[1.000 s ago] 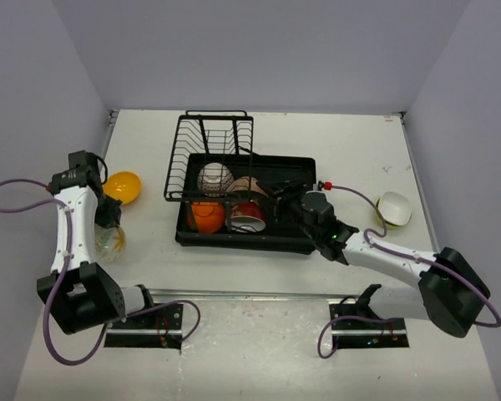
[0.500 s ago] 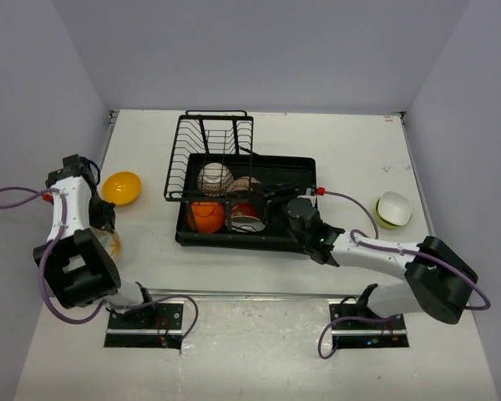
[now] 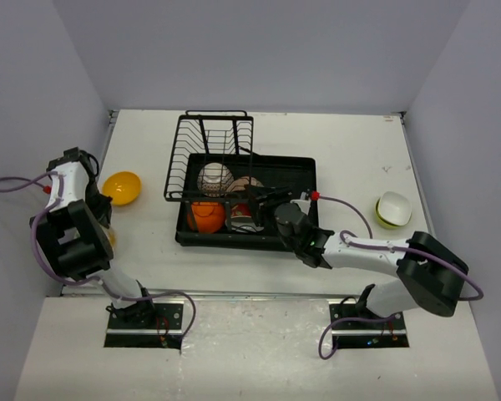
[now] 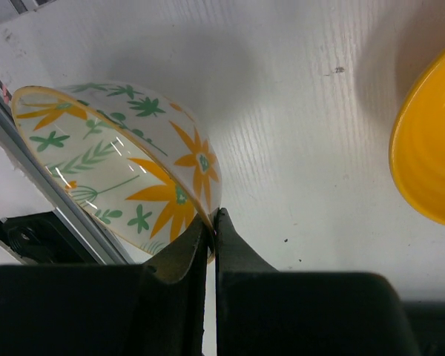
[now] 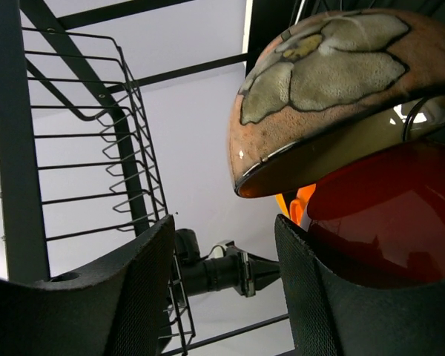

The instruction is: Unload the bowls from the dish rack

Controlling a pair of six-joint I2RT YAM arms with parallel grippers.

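Note:
My left gripper [image 4: 211, 219] is shut on the rim of the white floral bowl [image 4: 133, 163], holding it tilted just above the table at the far left [image 3: 108, 240]. The yellow-orange bowl [image 3: 122, 187] sits beside it on the table. The black dish rack [image 3: 305, 167] holds a pale patterned bowl [image 3: 215, 177], the brown speckled bowl [image 5: 334, 89], the orange bowl [image 3: 205, 215] and the red bowl [image 5: 386, 222]. My right gripper [image 5: 222, 259] is open and empty inside the tray, right next to the red bowl. A lime green bowl [image 3: 392, 209] sits on the table at the right.
The rack's upright wire section [image 3: 209, 138] stands at the tray's far left, with its wires to the left of my right gripper. The table's metal front edge [image 4: 30, 159] runs just beside the floral bowl. Grey walls enclose the table on three sides.
My right gripper has moved left, deeper into the tray toward the red bowl. My left arm has pulled back toward the left edge, still holding the floral bowl.

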